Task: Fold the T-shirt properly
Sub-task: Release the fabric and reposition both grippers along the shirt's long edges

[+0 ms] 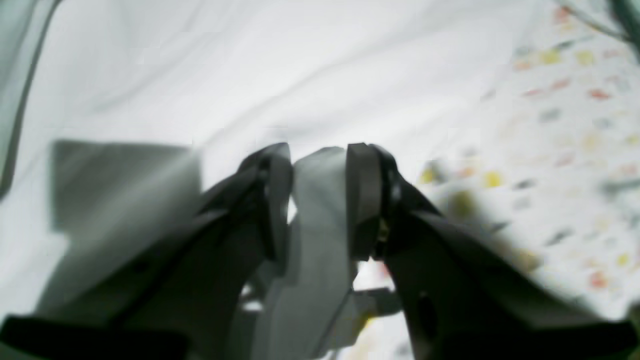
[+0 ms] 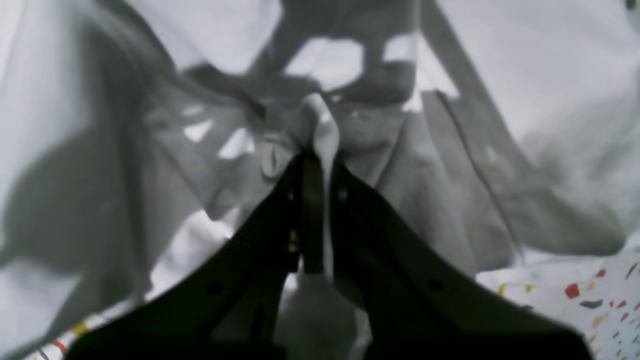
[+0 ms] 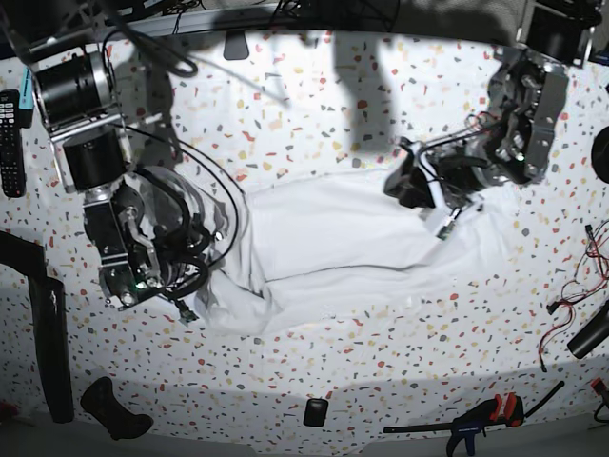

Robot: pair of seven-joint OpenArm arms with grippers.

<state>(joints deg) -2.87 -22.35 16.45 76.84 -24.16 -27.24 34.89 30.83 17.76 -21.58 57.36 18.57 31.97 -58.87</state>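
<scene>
Both grippers pinch the T-shirt [image 3: 352, 243] (left [image 1: 320, 200] loosely, right [image 2: 320, 165] tightly).

1. T-shirt [image 3: 352, 248] spread mid table [image 3: 314, 105], between both arms
2. right gripper [image 2: 316, 150] at shirt's left edge in base view
3. left gripper [image 1: 320, 200] over its right part
4. remote [image 3: 9, 143] far left
5. clamp [image 3: 481, 419] front right
</scene>
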